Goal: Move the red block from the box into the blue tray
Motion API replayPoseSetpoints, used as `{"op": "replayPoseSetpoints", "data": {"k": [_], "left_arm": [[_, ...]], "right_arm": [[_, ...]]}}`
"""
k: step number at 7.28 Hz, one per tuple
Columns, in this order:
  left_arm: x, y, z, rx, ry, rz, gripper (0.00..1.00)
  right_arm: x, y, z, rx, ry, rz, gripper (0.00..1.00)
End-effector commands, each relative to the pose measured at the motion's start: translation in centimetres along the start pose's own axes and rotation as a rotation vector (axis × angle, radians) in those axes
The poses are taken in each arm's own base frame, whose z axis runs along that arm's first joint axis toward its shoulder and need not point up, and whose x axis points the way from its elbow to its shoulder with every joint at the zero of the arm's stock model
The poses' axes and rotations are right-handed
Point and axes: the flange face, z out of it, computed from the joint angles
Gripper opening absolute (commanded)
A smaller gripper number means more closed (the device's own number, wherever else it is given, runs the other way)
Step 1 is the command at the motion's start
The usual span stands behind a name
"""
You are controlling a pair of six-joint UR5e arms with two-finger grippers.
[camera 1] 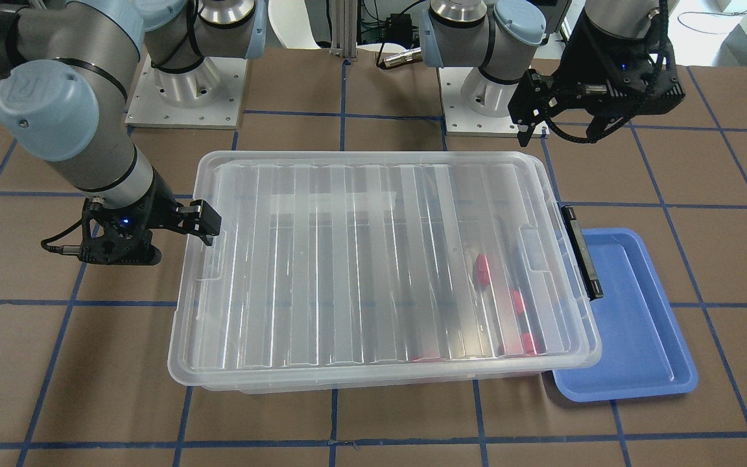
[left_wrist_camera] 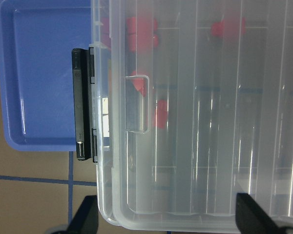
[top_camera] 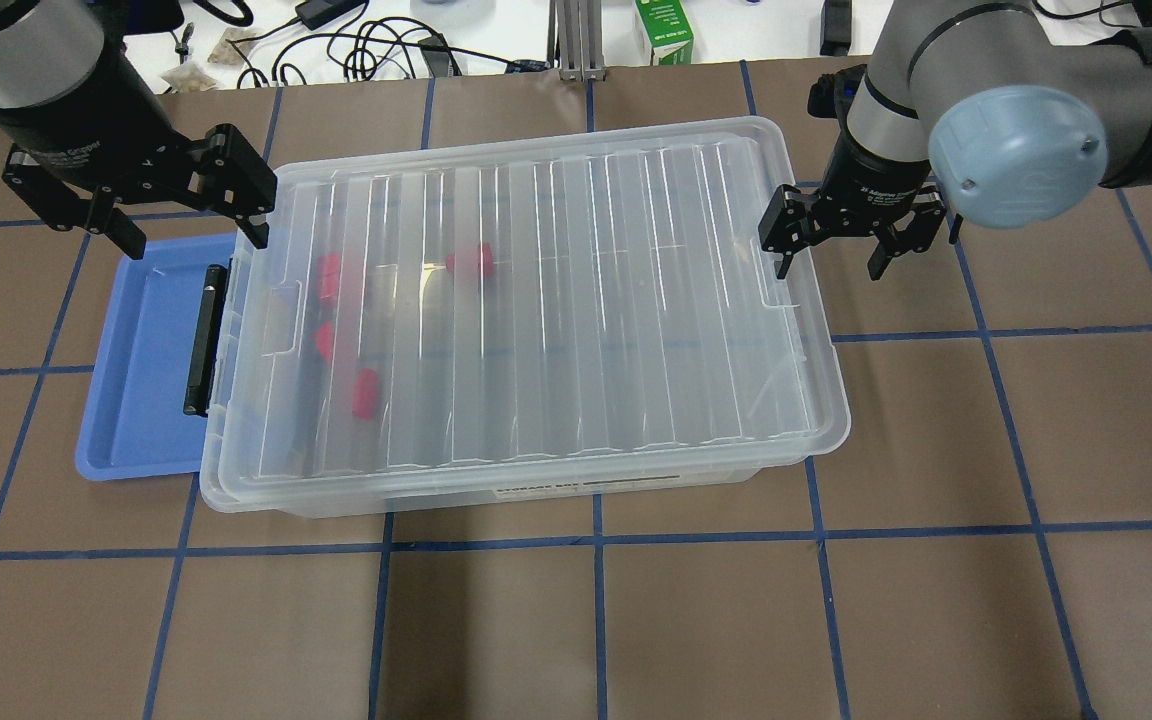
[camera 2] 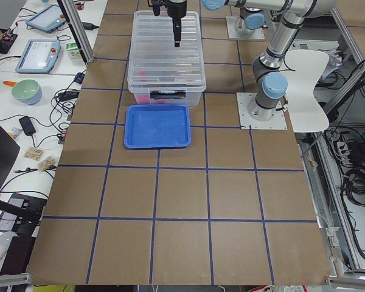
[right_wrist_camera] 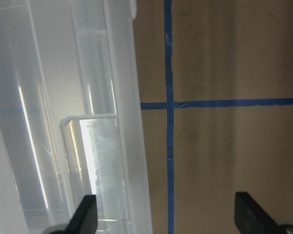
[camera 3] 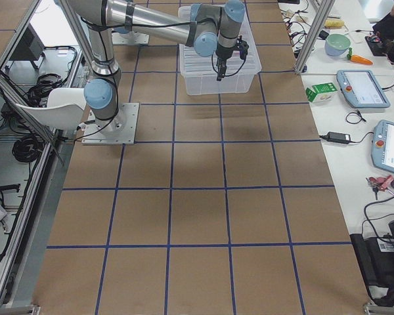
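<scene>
Box (top_camera: 496, 497) shown closed under lid (top_camera: 616, 300). Red block (top_camera: 466, 262) seen inside, other red blocks (top_camera: 366, 392) nearer clip (top_camera: 202, 340). Blue tray (top_camera: 141, 380) placed just beside clip end. Left gripper (top_camera: 194, 245) and right gripper (top_camera: 828, 270) held spread, empty, over opposite box ends.

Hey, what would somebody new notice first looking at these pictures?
The large clear box, lid on, fills the overhead view's centre, with several red blocks showing through near its black-clip end. An empty blue tray lies beside that end. The left gripper and the right gripper hang open at the box's opposite ends.
</scene>
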Motion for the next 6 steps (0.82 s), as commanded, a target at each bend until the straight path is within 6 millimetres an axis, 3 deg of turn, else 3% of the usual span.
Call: {"op": "replayPoseSetpoints", "data": {"k": [1, 4, 6], "left_arm": [[0.0, 0.0, 0.0, 0.000, 0.000, 0.000, 1.00], [0.0, 0.0, 0.0, 0.000, 0.000, 0.000, 1.00], [0.0, 0.0, 0.0, 0.000, 0.000, 0.000, 1.00]], "right_arm": [[0.6, -0.8, 1.0, -0.012, 0.021, 0.004, 1.00], [1.2, -1.2, 1.2, -0.018, 0.063, -0.027, 1.00], [3.2, -1.6, 0.9, -0.011, 0.101, -0.055, 1.00]]}}
